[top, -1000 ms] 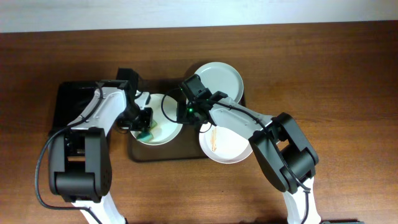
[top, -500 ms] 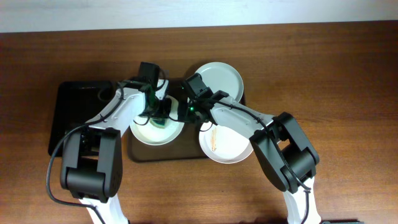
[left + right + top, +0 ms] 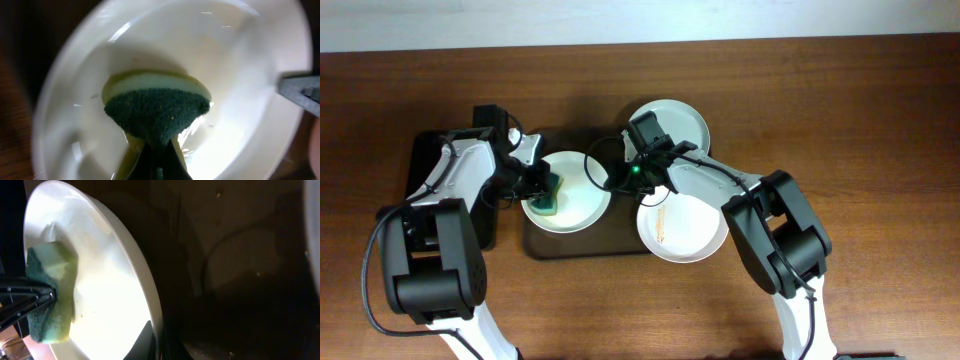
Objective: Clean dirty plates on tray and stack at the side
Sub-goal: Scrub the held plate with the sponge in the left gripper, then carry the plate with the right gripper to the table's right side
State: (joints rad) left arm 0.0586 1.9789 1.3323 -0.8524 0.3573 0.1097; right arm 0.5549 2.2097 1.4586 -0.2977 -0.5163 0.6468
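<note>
Left pincer (image 3: 540, 188), clamped on the sponge (image 3: 551, 193), has swung back to the left side of the plate (image 3: 582, 203); right pincer (image 3: 617, 180) pinches its rim. Plate sits on the tray (image 3: 610, 245); scrubbing looks mid-stroke, stacking not started.

Left hand (image 3: 544, 188) clamped tight; right hand (image 3: 612, 182) pinched; both arms inward

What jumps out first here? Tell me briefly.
A green sponge, clamped in the left arm's jaws, presses into the white plate at the left of the brown tray. The right arm's jaws pinch that plate's right rim. The nearer right plate bears an orange smear.
</note>
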